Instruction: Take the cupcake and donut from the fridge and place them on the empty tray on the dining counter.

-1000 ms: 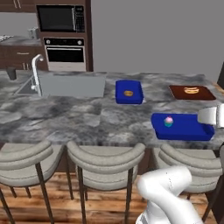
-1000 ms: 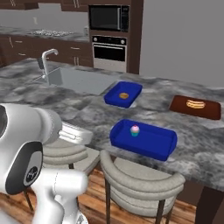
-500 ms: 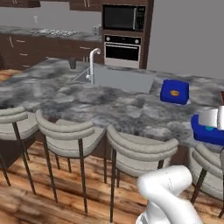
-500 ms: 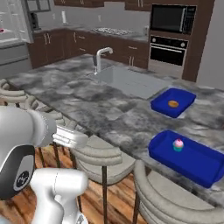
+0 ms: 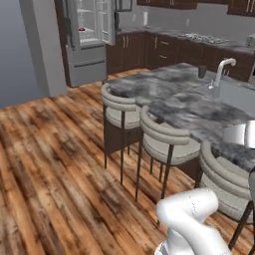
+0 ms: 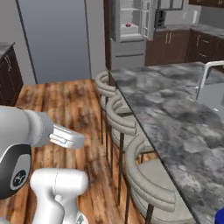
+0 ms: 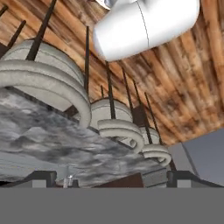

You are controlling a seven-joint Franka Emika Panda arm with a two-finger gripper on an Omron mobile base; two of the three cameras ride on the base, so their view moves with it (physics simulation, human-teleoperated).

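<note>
1. Donut [image 5: 82, 29], a small red thing, lies on a pale shelf inside the fridge [image 5: 87, 40], which stands far from me at the back of the kitchen, with both upper doors swung open.
2. From the right base view I see the same red spot [image 6: 128, 25] on a shelf of the fridge [image 6: 131, 30]; it is too small to tell its shape.
3. Between me and the fridge runs the dining counter [image 5: 189, 112], its marbled stone top reaching toward the far end of the room.
4. Three padded stools [image 5: 164, 144] stand in a row along the near edge of the counter, on the wooden floor [image 5: 55, 164].
5. A sink faucet [image 5: 221, 72] rises near the far edge of the counter.
6. My gripper [image 7: 111, 181] has its two finger tips spread wide apart, with nothing between them.
7. In the hand view the counter [image 7: 57, 148] and the stools [image 7: 118, 122] appear upside down, close before my fingers.
</note>
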